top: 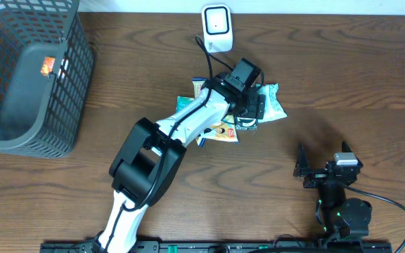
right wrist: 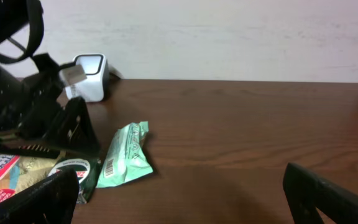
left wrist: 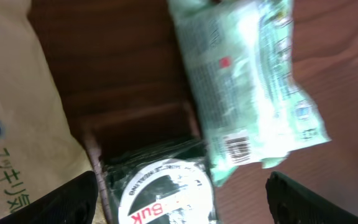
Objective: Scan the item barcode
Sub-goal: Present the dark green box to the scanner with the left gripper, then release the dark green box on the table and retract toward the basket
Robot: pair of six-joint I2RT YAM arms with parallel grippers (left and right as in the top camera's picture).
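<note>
A pile of snack packets lies mid-table below the white barcode scanner [top: 216, 28]. My left gripper [top: 250, 112] hovers over the pile, jaws open. In the left wrist view its gripper [left wrist: 182, 205] straddles a dark packet with a round white label [left wrist: 166, 193], without gripping it. A pale green packet [left wrist: 247, 81] lies beside it with its barcode [left wrist: 238, 149] facing up. My right gripper [top: 322, 158] rests open near the front right, holding nothing. In the right wrist view, the scanner [right wrist: 92, 76] and the green packet [right wrist: 124, 155] are visible.
A dark grey mesh basket [top: 30, 77] stands at the far left with a small orange item [top: 48, 67] inside. A beige packet [left wrist: 11, 112] lies left of the dark one. My left arm's cable [top: 208, 60] runs toward the pile. A white wall [right wrist: 229, 37] backs the table.
</note>
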